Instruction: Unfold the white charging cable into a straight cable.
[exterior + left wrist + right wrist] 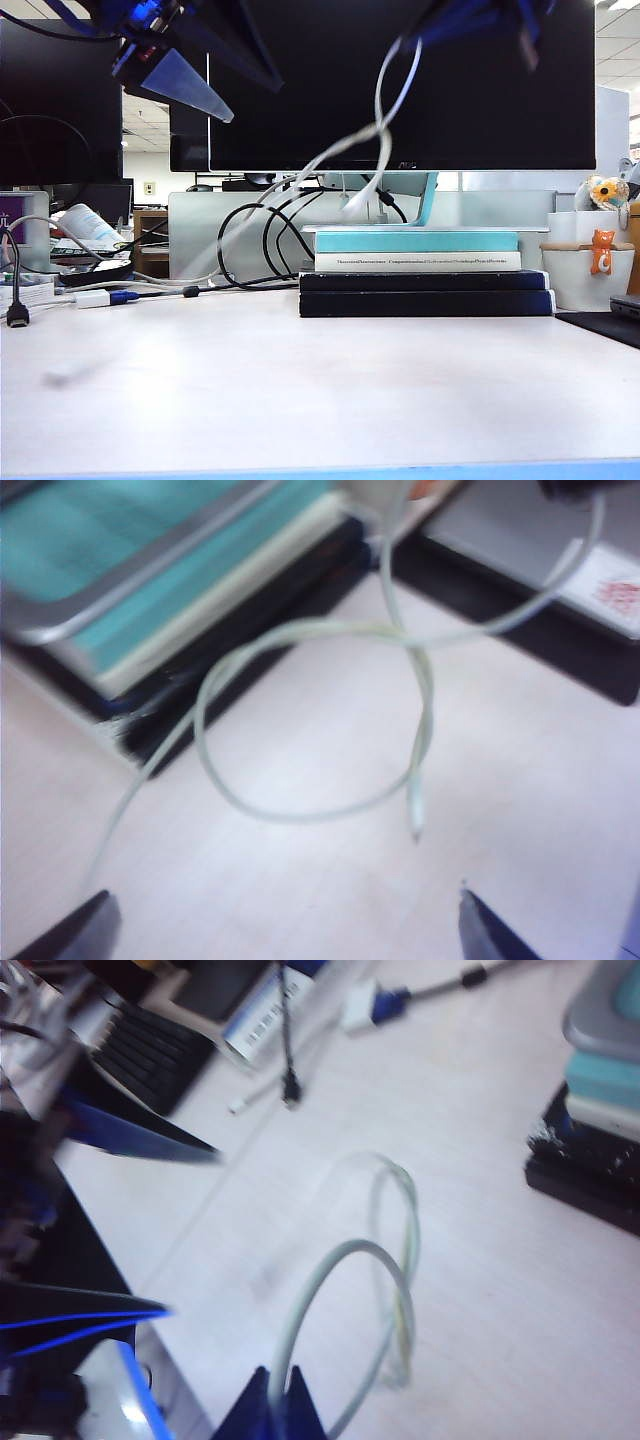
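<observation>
The white charging cable (378, 130) hangs in the air in front of the monitor, twisted into a loop, with one strand trailing down to the left. My right gripper (480, 20), blurred at the top right of the exterior view, is shut on it. In the right wrist view the cable (345, 1245) arches out from between that gripper's (281, 1392) closed fingertips. My left gripper (250, 100) is high at the upper left, open and apart from the cable. In the left wrist view its jaws (280, 915) stand wide above the table. Beyond them the cable's loop (300, 630) shows, with a free plug end (415, 815) hanging.
A stack of books (420, 270) holds the monitor stand in the middle, with black monitor cables (250, 240) beside it. A white adapter with a blue plug (100, 297) lies at the left. A white pot with a cat figure (590, 270) stands at the right. A keyboard (150, 1050) shows in the right wrist view.
</observation>
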Motion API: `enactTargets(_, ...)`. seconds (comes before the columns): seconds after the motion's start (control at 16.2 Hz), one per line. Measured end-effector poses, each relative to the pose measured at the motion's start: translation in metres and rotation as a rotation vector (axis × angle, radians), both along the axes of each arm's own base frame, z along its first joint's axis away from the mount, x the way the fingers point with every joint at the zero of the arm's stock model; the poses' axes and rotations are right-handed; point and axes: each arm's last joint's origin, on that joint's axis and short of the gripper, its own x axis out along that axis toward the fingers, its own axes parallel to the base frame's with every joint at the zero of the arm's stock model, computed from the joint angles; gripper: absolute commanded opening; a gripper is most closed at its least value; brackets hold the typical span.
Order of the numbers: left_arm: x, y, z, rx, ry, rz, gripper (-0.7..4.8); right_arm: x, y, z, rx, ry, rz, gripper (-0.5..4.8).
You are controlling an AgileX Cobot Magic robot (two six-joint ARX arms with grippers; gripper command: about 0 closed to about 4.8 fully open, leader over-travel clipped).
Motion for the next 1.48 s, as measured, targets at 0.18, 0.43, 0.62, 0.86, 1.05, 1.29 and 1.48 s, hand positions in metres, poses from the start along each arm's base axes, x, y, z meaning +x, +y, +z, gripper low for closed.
enactTargets(0.18, 0.004, -0.002, -0.006, 0.001, 0.030, 0.005, 4.79, -0.025, -0.006, 0.025, 0.065, -0.056, 0.031, -0.08)
enactTargets(0.43, 0.008, -0.006, -0.007, -0.053, 0.046, -0.032, 4.79, -0.046, -0.011, 0.041, 0.130, -0.072, 0.069, -0.08)
enactTargets(0.62, 0.015, -0.013, -0.003, -0.181, 0.038, -0.085, 4.79, -0.058, -0.013, 0.061, 0.229, -0.103, 0.116, -0.08)
enactTargets(0.86, 0.015, -0.015, 0.001, -0.252, 0.058, -0.148, 1.76, -0.059, -0.013, 0.069, 0.266, -0.139, 0.119, -0.08)
enactTargets(1.05, 0.016, -0.018, 0.008, -0.310, 0.004, -0.224, 1.00, -0.059, -0.013, 0.069, 0.269, -0.137, 0.126, -0.08)
enactTargets(1.29, 0.017, -0.018, 0.009, -0.298, -0.030, -0.207, 0.48, -0.060, -0.012, 0.070, 0.293, -0.138, 0.184, -0.08)
enactTargets(1.48, 0.018, -0.016, 0.006, -0.243, -0.062, -0.176, 0.76, -0.085, -0.020, 0.084, 0.262, -0.238, 0.144, -0.08)
